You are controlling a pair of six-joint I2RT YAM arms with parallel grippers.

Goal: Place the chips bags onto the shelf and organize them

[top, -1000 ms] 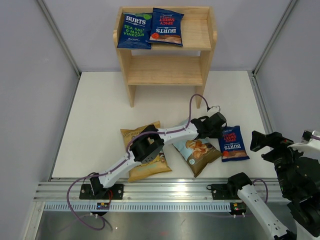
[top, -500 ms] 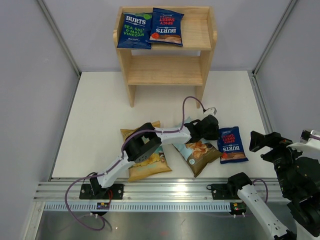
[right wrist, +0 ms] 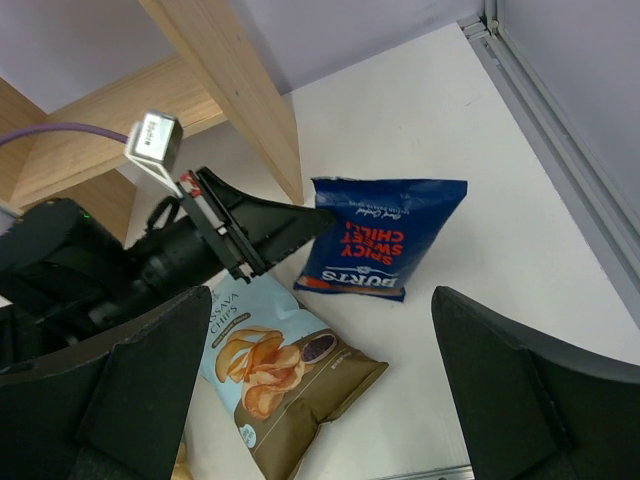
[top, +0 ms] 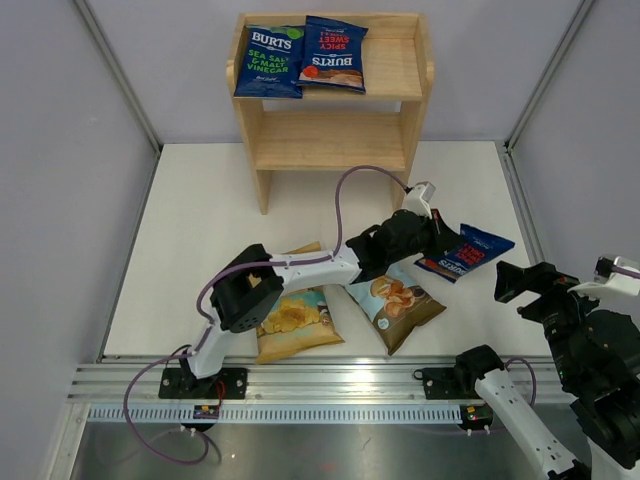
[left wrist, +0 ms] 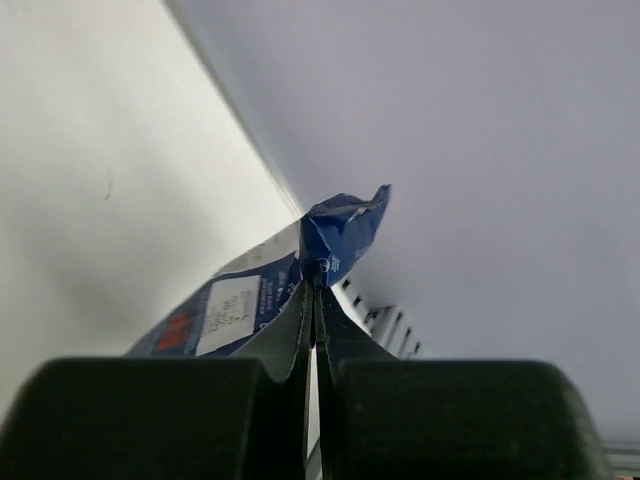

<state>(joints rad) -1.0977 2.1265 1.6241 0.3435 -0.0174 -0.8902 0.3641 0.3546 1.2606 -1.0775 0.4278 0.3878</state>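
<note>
Burts bag (top: 465, 252), third of its kind, is the item in hand.

Right pincer (top: 515, 285), lower right of the top view: idle, fingers wide apart in its wrist view, holding nothing.

Tan bag (top: 290, 315) and light-blue bag (top: 395, 300): flat on the tabletop (top: 200, 230), lower centre, side by side, the left arm (top: 310, 264) passing over them.

Left pincer (left wrist: 314, 290), just beyond: fingers pressed together on one edge of the Burts bag. A second ago that bag lay flat to the right of the light-blue bag with the pincer down on it. It now sits tilted, shifted toward the upper right, pinched edge raised; whether its far corner touches the tabletop cannot be told. Judgement: grasp made, lift begun, carry to the shelf outstanding.

Shelf (top: 330, 140), top centre: upper tier holds the vinegar bag (top: 268, 62) at its left and a shelved chilli bag (top: 334, 55) touching it in the middle. The right end of that tier and the lower tier show nothing on them. Judgement: the right end would take the held bag, completing a row of three; the two larger bags would then remain. Risk: a grip on a thin seam may let the bag swing or slip.
</note>
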